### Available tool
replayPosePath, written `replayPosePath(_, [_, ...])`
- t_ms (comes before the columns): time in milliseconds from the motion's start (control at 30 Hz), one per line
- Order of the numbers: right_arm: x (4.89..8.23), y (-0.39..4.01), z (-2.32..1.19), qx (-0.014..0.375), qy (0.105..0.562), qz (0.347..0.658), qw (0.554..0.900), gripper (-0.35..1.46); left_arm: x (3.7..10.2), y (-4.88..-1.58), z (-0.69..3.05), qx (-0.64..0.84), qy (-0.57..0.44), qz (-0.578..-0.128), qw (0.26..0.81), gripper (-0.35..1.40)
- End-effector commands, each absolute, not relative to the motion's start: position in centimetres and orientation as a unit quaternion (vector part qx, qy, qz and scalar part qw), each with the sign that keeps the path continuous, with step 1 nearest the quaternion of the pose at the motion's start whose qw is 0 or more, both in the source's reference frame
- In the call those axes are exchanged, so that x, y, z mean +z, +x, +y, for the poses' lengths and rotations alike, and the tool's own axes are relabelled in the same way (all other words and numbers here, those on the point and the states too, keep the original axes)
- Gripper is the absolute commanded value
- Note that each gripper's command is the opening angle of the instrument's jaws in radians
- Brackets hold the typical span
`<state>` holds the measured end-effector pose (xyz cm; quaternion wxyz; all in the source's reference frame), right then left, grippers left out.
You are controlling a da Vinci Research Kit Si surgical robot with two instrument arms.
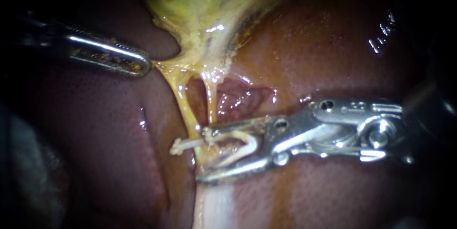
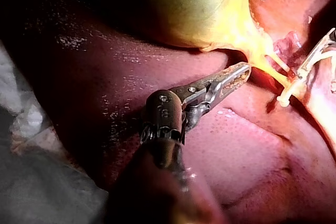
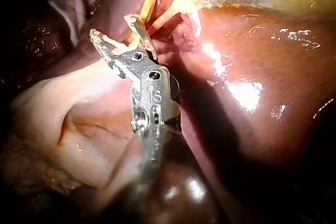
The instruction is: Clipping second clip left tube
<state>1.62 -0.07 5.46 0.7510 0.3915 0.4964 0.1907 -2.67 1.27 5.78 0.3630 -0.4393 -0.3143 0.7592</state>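
Endoscope view: the left tube (image 1: pixel 183 107) hung just below the gallbladder (image 1: pixel 209 5). It looked thin, soft, wet and easy to tear, so its bare middle seemed the best place to squeeze. The right instrument's hand (image 1: pixel 202 154) held a spread white clip (image 1: pixel 245 139) around the tube. The left instrument's hand (image 1: pixel 146 64) pinched the gallbladder's edge.

surgical bench: liver (image 1: pixel 333 43), gallbladder (image 1: pixel 204 0), left instrument (image 1: pixel 144 64), right instrument (image 1: pixel 204 155)

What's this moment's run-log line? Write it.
left instrument at gallbladder neck | right instrument holds open clip at left tube | no closed clip on tube yet
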Motion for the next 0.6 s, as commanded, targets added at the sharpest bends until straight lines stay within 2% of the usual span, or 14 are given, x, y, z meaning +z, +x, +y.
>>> replayPosePath(33, [5.50, 1.63, -0.05, 0.191, 0.391, 0.496, 0.751, 0.46, 5.78, -2.68, 1.27, 0.760, -0.440, -0.314, 0.362, -0.35])
replayPosePath(267, [5.70, 1.59, 0.05, 0.202, 0.397, 0.491, 0.749, 0.46, 5.77, -2.68, 1.27, 0.760, -0.440, -0.313, 0.362, -0.35])
replayPosePath(600, [5.99, 1.65, -0.06, 0.215, 0.402, 0.482, 0.748, 0.46, 5.78, -2.69, 1.26, 0.760, -0.440, -0.314, 0.362, -0.35])
